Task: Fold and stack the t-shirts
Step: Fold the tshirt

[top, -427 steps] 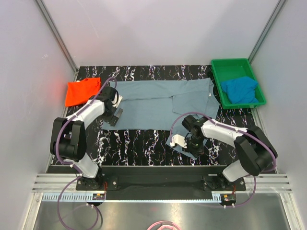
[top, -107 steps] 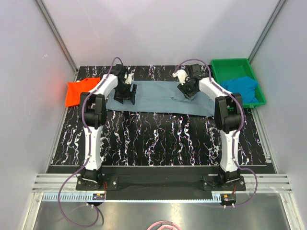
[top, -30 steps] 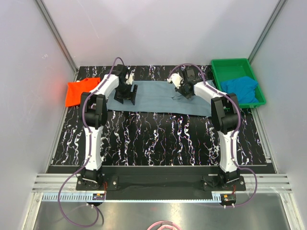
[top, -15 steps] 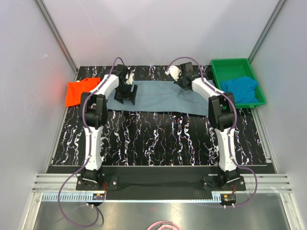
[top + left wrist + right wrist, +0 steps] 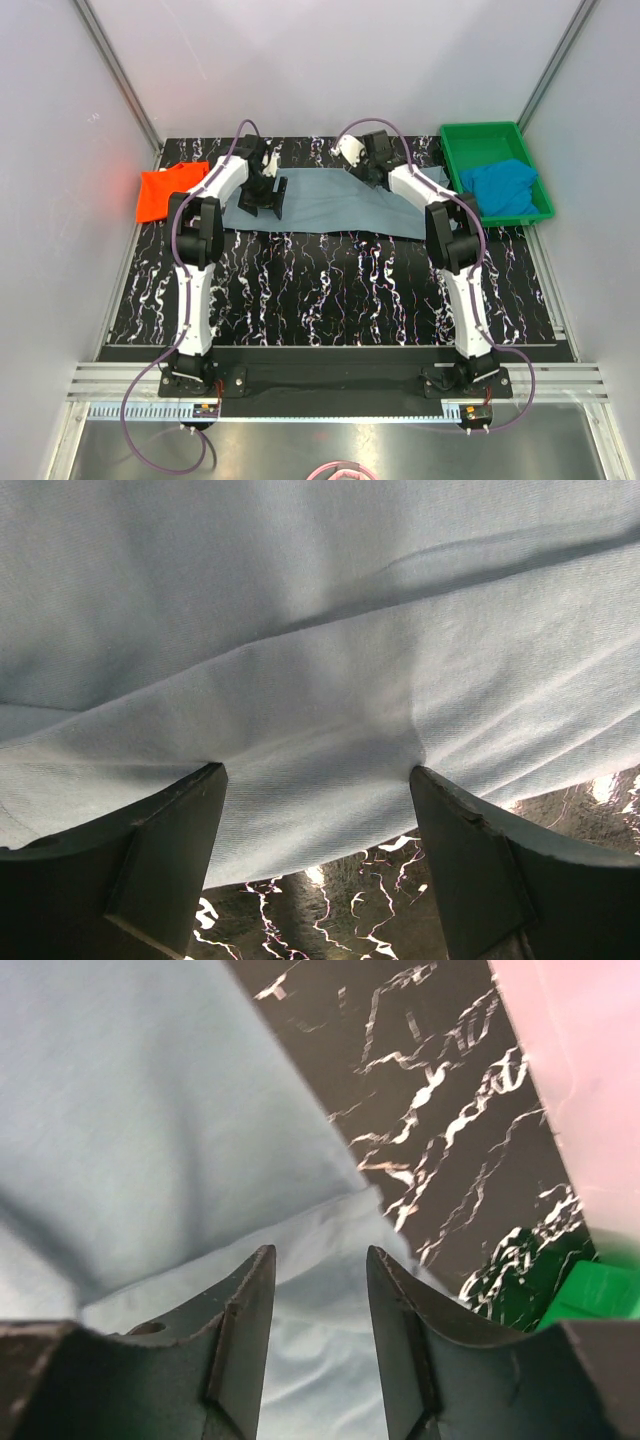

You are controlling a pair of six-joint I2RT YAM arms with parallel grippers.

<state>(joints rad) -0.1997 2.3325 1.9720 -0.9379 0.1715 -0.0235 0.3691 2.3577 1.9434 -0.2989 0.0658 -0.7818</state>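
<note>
Since the grey-blue t-shirt (image 5: 330, 205) is soft, light and limp, we judge it will sag if pinched mid-panel, so we would take it at a hem or corner where the layers double. It lies as a long folded band along the far edge of the tabletop (image 5: 320, 290). Our left gripper (image 5: 262, 200) sits over its left end, jaws spread wide, holding nothing. Our right gripper (image 5: 366, 166) hovers at its far hem, jaws parted and empty. The orange-red t-shirt (image 5: 170, 192) lies at the far-left corner, the bright blue t-shirt (image 5: 500, 188) in the green tray (image 5: 480, 133) at the far-right corner

Marbled table (image 5: 330, 290) w/ grey-blue tee (image 5: 320, 205), orange-red tee (image 5: 170, 192) (left), green tray (image 5: 490, 148)
</note>
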